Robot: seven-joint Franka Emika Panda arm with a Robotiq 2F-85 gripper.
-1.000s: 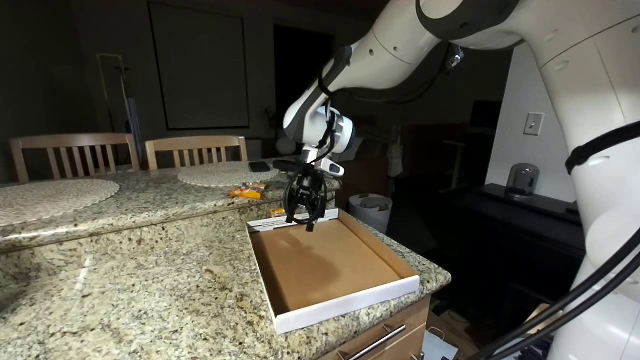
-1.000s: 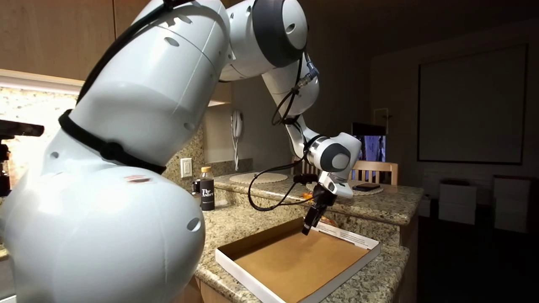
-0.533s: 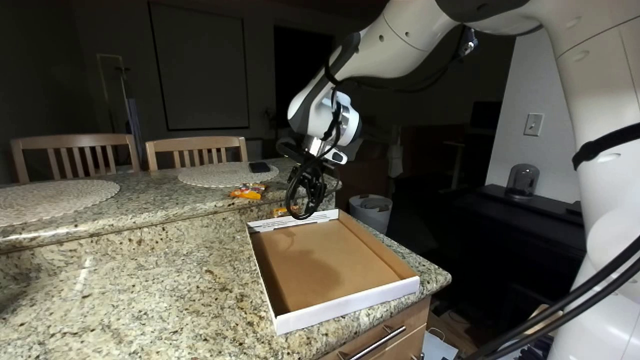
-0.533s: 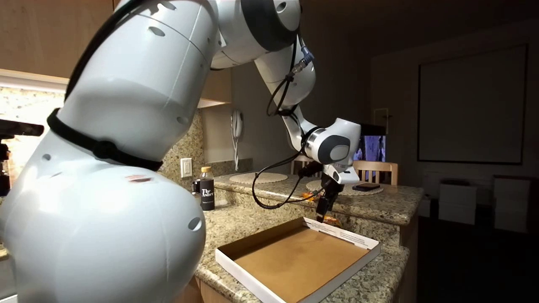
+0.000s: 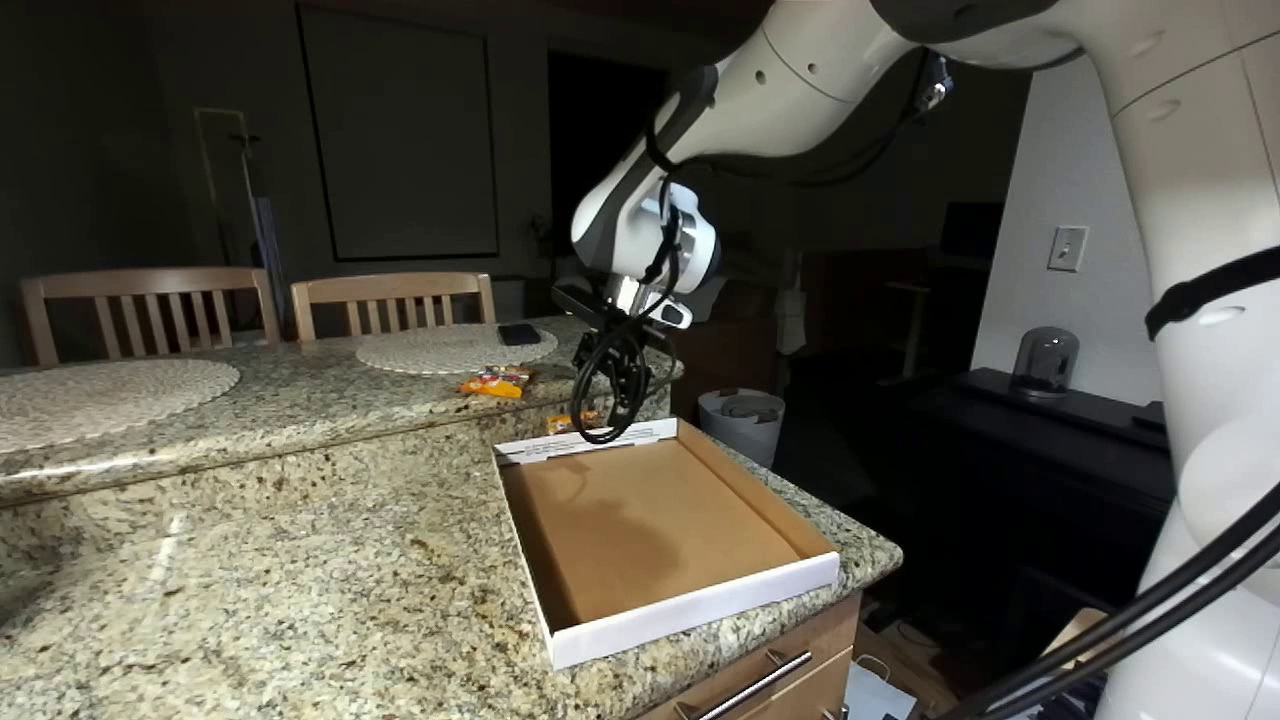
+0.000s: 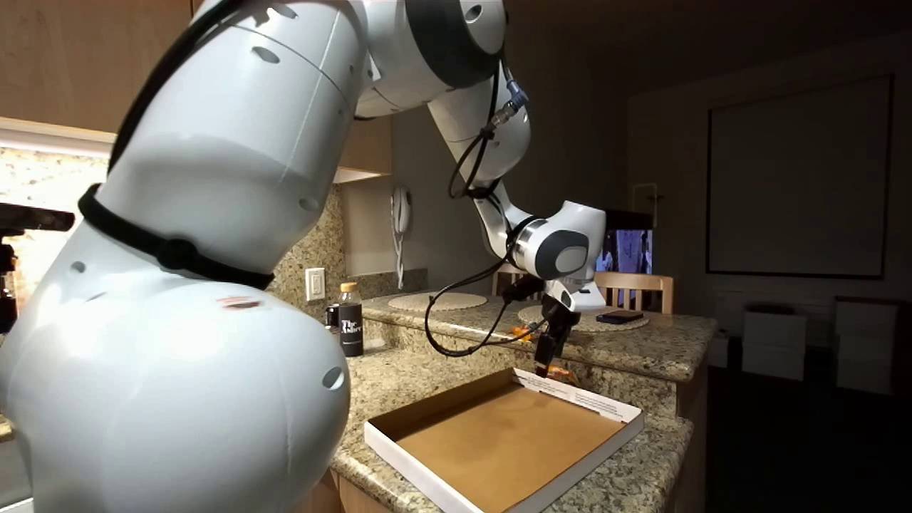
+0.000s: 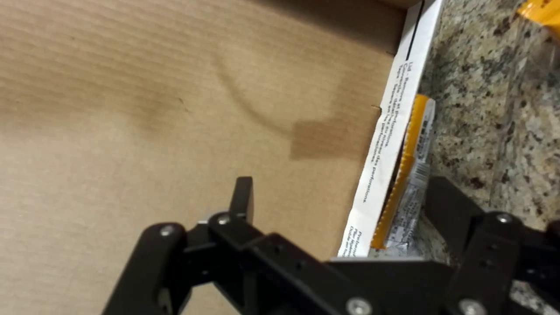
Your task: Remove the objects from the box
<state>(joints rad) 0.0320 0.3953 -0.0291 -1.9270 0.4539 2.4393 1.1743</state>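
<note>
Hovering at the printed white wall of the box point(image 5: 680, 530), the gripper point(image 7: 343, 197) is unclenched, its two fingers point(image 7: 241, 197) wide apart in the wrist view: one over the brown cardboard inside, one beyond the wall. And there's plenty to read on that white edge: "Lid - Remove at perforations," then a French line starting "Couvercle" and a Spanish one starting "Tapa"; more print further along is cut off by the gripper. Just outside the wall, between those fingers as the wrist sees it, here's the nearer packet point(image 7: 409, 192), partly hidden, showing a toothed yellow-orange edge, a silvery-white side, barcode stripes and print too fine to read. Touching a finger or not? Can't tell from here. The farther packet point(image 5: 497, 382) is outside the box too, lying up on the raised granite counter point(image 5: 300, 395), bright orange with a multicoloured patch, its markings a blur. And in an exterior view, a dark bottle point(image 6: 350, 331) with a tan cap carries white lettering: "The" comes through, the word below it is too small to be sure of.
</note>
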